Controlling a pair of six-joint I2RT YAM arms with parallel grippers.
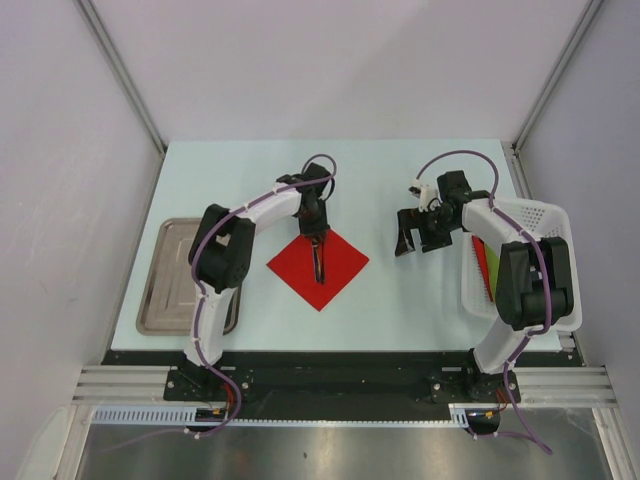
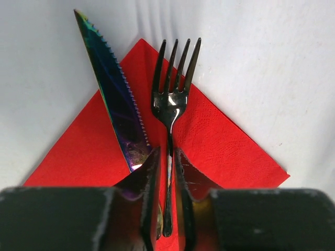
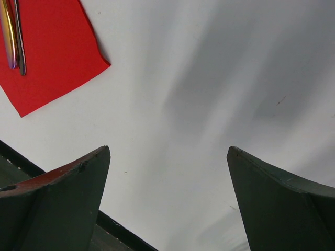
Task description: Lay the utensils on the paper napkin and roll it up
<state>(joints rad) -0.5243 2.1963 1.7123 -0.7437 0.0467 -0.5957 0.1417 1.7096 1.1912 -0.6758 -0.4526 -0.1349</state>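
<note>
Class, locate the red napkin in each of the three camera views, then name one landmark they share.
Top external: red napkin, a diamond near the middle of the table.
Left wrist: napkin fills the centre and lower frame.
Right wrist: napkin in the upper left corner.
Shared landmark: the dark cutlery lying on it.

No legible text, apparently

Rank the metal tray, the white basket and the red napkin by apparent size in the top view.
1. white basket and metal tray: about alike, both partly covered, so unranked.
2. red napkin: clearly smallest.
</note>
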